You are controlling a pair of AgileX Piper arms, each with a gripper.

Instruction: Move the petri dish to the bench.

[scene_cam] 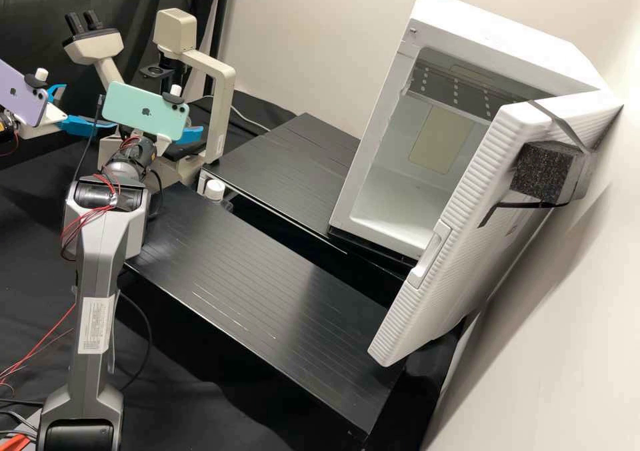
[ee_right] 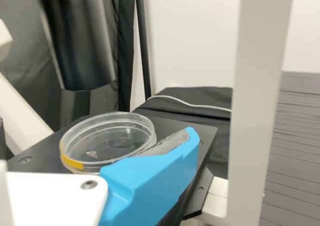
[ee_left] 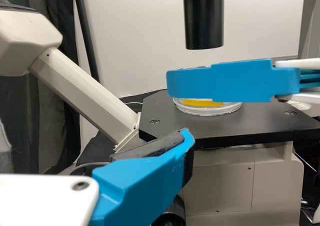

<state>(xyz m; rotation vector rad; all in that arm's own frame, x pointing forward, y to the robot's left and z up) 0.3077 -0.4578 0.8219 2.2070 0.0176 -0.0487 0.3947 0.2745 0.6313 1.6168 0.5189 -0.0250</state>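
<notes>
My right gripper is spreading wide at the petri dish, which is resting on the microscope stage; my left gripper is hanging wide nearby.

Black microscope stage just beside right gripper; round clear petri dish flat on it. High view: lined black near platform and far platform, both right of that gripper.

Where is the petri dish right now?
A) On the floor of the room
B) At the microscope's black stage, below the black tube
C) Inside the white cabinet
B: the right wrist view shows the petri dish at the black stage, with the black tube above it.
</notes>
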